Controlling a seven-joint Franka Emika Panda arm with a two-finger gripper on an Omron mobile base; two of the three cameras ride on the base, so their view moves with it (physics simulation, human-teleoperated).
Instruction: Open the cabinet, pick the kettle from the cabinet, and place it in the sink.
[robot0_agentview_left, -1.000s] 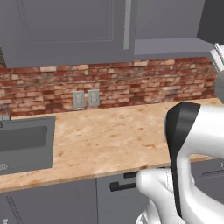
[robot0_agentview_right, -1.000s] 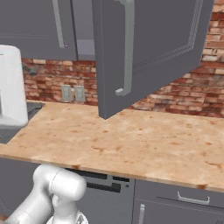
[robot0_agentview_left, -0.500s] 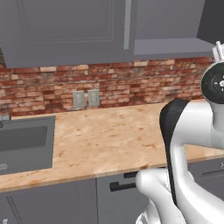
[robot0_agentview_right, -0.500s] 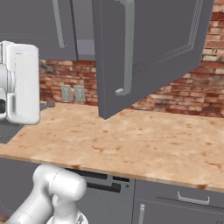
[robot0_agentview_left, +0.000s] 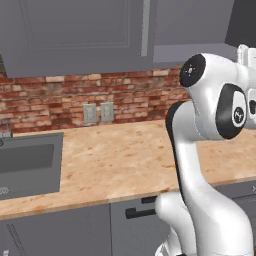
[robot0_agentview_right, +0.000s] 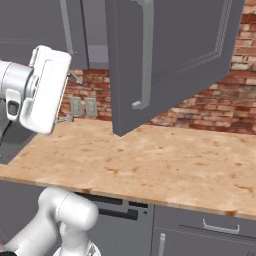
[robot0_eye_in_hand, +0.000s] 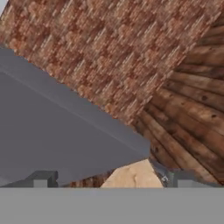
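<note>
Cabinet (robot0_agentview_right: 170, 55) with its right door swung out over the counter (robot0_agentview_right: 165, 165), long bar handle (robot0_agentview_right: 145, 55) facing the room; left door (robot0_agentview_left: 75, 35) shut; opening step judged done on one side, kettle retrieval judged next. Gripper (robot0_eye_in_hand: 109, 179) with fingers (robot0_eye_in_hand: 41, 179) spread wide and empty, grey cabinet door and brick wall (robot0_eye_in_hand: 109, 57) ahead of the tips. Kettle not made out from these angles. Sink (robot0_agentview_left: 27, 162) well off to the side, set into the counter. Next move judged: raise and turn the hand toward the open compartment, then reach in.
</note>
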